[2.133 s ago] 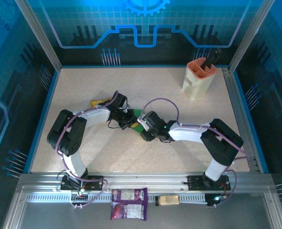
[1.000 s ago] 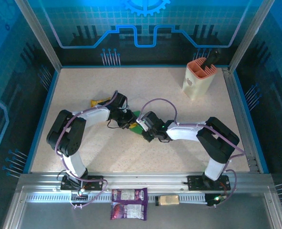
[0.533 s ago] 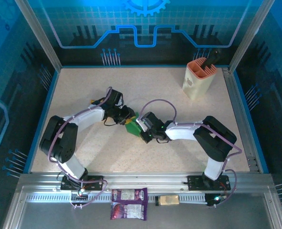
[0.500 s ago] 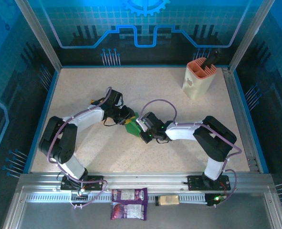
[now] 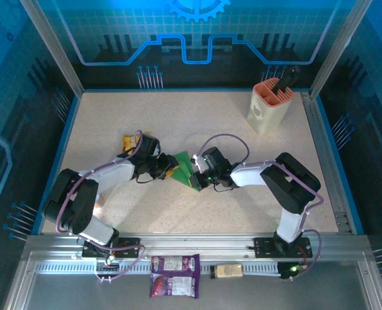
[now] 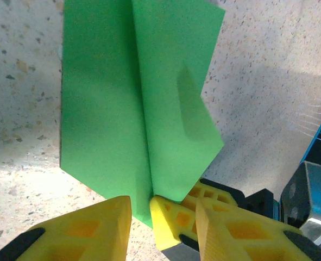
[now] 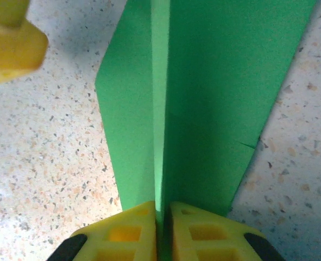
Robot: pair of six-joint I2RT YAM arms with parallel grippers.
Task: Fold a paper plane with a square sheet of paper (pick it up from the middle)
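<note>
Right pincer (image 7: 161,225) clamped on green paper (image 7: 209,98) at its centre ridge to hold the crease shut. Left pincer (image 6: 141,212) apart at the opposite end, probably free to regrip.

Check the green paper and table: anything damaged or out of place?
The green paper has a small nick on its right edge in the right wrist view, possibly a tear. A stray yellow snack packet lies on the table beside the left arm.

We see a speckled beige worktop (image 5: 197,116) under bright light, framed by slanting aluminium posts (image 5: 52,46), with a glowing blue back wall (image 5: 197,45) printed with circuit lines and a gear.
</note>
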